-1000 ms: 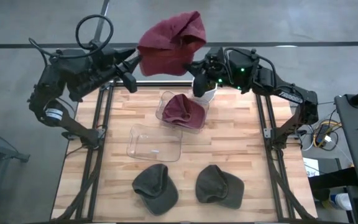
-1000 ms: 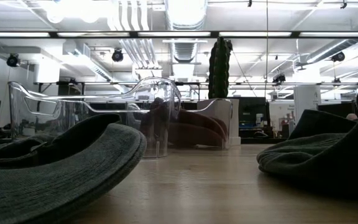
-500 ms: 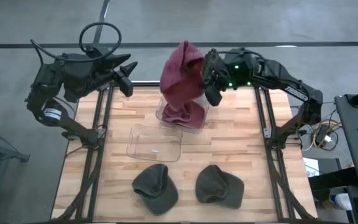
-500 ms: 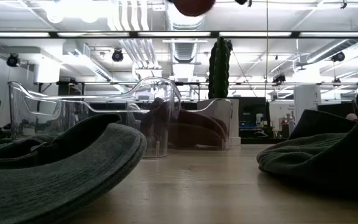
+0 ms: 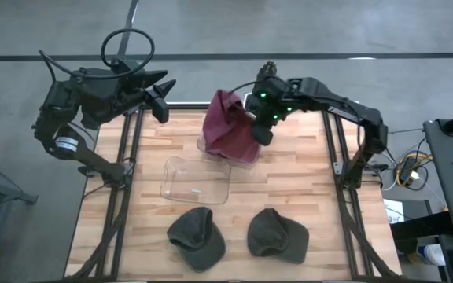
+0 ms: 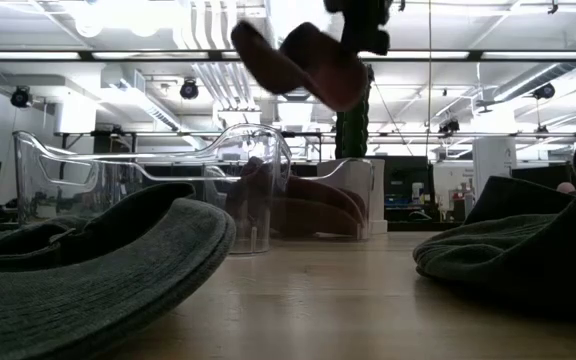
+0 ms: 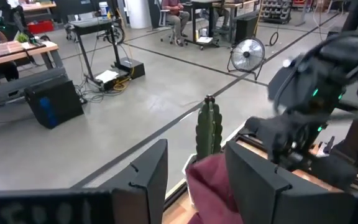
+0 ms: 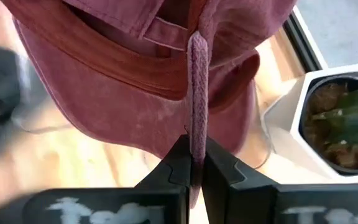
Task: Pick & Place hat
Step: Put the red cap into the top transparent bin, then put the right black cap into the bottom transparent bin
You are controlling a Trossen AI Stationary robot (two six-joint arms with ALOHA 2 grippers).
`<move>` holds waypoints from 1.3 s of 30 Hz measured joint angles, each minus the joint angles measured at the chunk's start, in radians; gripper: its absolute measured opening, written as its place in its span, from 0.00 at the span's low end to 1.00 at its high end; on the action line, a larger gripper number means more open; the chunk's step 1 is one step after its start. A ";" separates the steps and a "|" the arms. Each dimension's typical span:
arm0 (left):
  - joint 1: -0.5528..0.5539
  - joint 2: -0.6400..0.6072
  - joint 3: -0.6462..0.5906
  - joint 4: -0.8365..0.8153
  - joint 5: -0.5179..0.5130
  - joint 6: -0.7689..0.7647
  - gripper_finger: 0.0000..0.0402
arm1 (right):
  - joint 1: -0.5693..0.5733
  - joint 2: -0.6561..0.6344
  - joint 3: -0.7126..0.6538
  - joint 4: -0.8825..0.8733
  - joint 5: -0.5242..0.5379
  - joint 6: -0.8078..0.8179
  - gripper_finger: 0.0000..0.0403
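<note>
A: High view is showing the right gripper (image 5: 259,126) carrying a maroon hat (image 5: 228,126) over the far clear bin (image 5: 204,142) at the back of the table (image 5: 305,189). Is it gripping firmly?

B: The right wrist view is showing both fingers (image 8: 180,163) pinching the hat's edge, so it is clenched on the hat. The left gripper (image 5: 161,101) is waiting off the table's back-left edge, its fingers spread and holding nothing.

A: What is making this placement go well?

B: Judging from here, the hat is hanging partly over the rim, so centring it above the bin before lowering is mattering most. The cactus pot (image 8: 328,118) is sitting just beside the bin, so I would be keeping clear of it.
</note>
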 joint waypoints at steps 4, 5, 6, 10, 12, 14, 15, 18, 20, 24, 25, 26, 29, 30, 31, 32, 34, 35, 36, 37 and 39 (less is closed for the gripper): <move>0.000 0.000 0.000 0.000 0.000 -0.001 0.38 | 0.000 0.069 0.000 -0.010 0.066 -0.101 0.03; 0.000 0.001 0.000 0.000 0.000 -0.001 0.38 | 0.000 0.087 0.000 -0.013 0.076 -0.116 0.03; 0.000 0.001 0.000 0.000 0.000 -0.001 0.38 | 0.000 0.105 0.000 -0.014 0.082 -0.118 0.03; 0.000 0.002 0.000 0.000 0.000 -0.001 0.38 | -0.008 0.178 0.000 -0.051 0.103 -0.136 0.03; 0.000 0.002 0.000 0.001 0.000 0.000 0.38 | -0.009 0.218 0.000 -0.069 0.151 -0.137 0.03; 0.000 0.002 0.000 0.000 0.000 0.006 0.38 | -0.012 0.255 -0.001 -0.100 0.182 -0.140 0.03; 0.000 0.002 0.000 0.001 0.000 0.007 0.38 | -0.012 0.272 0.000 -0.098 0.185 -0.147 0.03; 0.000 0.002 0.000 0.001 0.000 0.013 0.38 | -0.012 0.313 0.000 -0.102 0.186 -0.154 0.03; 0.000 0.002 0.000 0.001 0.000 0.013 0.38 | -0.013 0.335 0.000 -0.095 0.186 -0.154 0.03; 0.000 0.003 0.000 0.001 0.000 0.014 0.38 | -0.013 0.351 0.000 -0.093 0.185 -0.131 0.04; 0.000 0.003 0.000 0.001 0.000 0.014 0.38 | -0.013 0.351 0.002 -0.096 0.186 -0.126 0.06; 0.000 0.003 0.000 0.001 0.000 0.015 0.38 | -0.013 0.351 0.002 -0.096 0.188 -0.122 0.08; 0.000 0.003 0.000 0.001 0.000 0.016 0.38 | -0.013 0.344 0.002 -0.096 0.188 -0.097 0.17; 0.000 0.003 0.000 0.001 0.000 0.016 0.38 | -0.013 0.337 0.002 -0.096 0.188 -0.087 0.20; 0.000 0.003 0.000 0.001 0.000 0.016 0.38 | -0.012 0.326 0.002 -0.096 0.187 -0.083 0.24; 0.000 0.003 0.000 0.001 0.000 0.016 0.38 | -0.012 0.313 0.002 -0.096 0.187 -0.075 0.28; 0.000 0.003 0.000 0.001 0.000 0.026 0.38 | -0.012 0.288 0.002 -0.096 0.187 -0.051 0.35; 0.000 0.004 0.000 0.000 0.000 0.033 0.38 | -0.011 0.275 0.002 -0.096 0.187 -0.041 0.39; 0.000 0.004 0.000 0.000 0.000 0.036 0.38 | -0.011 0.260 0.002 -0.096 0.189 -0.030 0.42; 0.000 0.004 0.000 0.000 0.000 0.036 0.38 | -0.011 0.245 0.002 -0.096 0.189 -0.017 0.45; 0.000 0.004 0.000 0.000 0.000 0.037 0.38 | -0.007 0.202 0.002 -0.097 0.188 0.015 0.49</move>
